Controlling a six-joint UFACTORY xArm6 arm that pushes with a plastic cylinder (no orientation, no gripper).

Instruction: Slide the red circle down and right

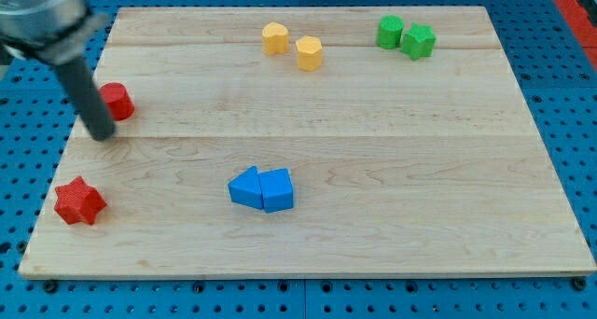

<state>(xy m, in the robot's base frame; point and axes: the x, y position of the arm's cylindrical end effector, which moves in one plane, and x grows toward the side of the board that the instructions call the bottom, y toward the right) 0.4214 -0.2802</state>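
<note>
My tip rests on the desk near its left edge, just below and left of the red circle, with the rod overlapping that block's left side. No pincer shows. The red star lies farther down, apart.

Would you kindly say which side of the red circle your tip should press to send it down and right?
Its upper-left wall. The red circle is a short upright cylinder, so any side takes a push. My tip sits at its lower left and must go round to the view's top-left first.
</note>
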